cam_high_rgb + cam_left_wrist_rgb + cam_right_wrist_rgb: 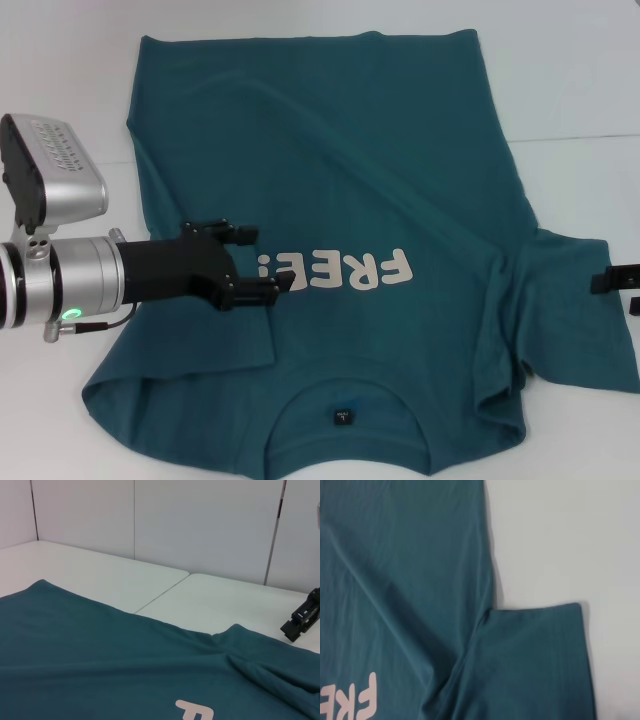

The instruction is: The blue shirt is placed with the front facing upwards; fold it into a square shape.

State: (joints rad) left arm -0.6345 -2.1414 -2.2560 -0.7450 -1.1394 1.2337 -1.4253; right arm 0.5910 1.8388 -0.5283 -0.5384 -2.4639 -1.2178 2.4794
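Blue shirt (350,170): a dark teal short-sleeved T-shirt lying front up on the white table (60,60), collar toward the robot, hem at the far side.
Lettering: white block letters "FREE" (335,271) across the chest, upside down from the head camera.
Neck label: a small dark label (342,415) sits inside the collar, near the close edge.
Left side of shirt: the left sleeve seems folded inward over the body, giving a fairly straight edge there.
Right side of shirt: the right sleeve (570,290) is spread out flat on the table, with a bunched ridge of wrinkles where it meets the body.
Left gripper (262,260): hovers over the chest just beside the letters, fingers parted and holding nothing.
Right gripper (625,285): only a dark tip shows at the right edge, beside the right sleeve; its fingers are parted.
Risk, wrinkles: folding over the bunched ridge would likely trap creases and leave a lopsided shape.
Risk, grasp: pinching only the top layer could drag the front off the back, so the edges end up uneven rather than square.
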